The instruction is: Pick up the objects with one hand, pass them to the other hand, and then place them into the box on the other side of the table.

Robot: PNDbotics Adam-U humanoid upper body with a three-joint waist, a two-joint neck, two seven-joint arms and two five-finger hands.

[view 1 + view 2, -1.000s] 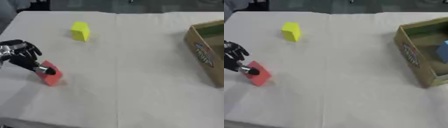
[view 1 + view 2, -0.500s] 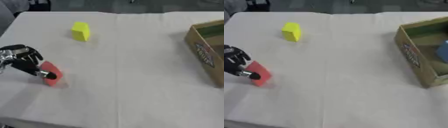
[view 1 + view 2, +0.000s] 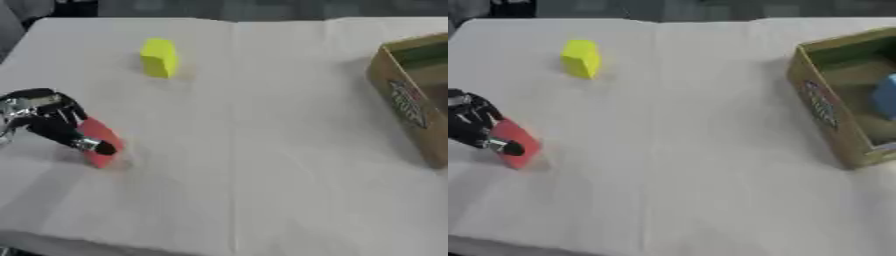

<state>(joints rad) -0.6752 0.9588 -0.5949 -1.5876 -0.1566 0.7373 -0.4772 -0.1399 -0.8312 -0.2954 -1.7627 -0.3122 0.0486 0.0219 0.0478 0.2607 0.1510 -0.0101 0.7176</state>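
Note:
A red block (image 3: 101, 138) stands on the white table at the left, tilted. My left hand (image 3: 51, 120) comes in from the left edge and its black fingers are curled round the block's left side. A yellow block (image 3: 159, 57) stands upright at the back of the table, left of centre, apart from the hand. The cardboard box (image 3: 824, 111) sits at the right edge, with a blue object (image 3: 885, 96) inside it. My right hand shows in neither view.
The white cloth-covered table (image 3: 262, 150) stretches between the blocks and the box, with a fold line down its middle. The table's front edge runs along the lower left corner.
The left hand has sunk a little lower round the red block. The block itself has stayed in about the same place.

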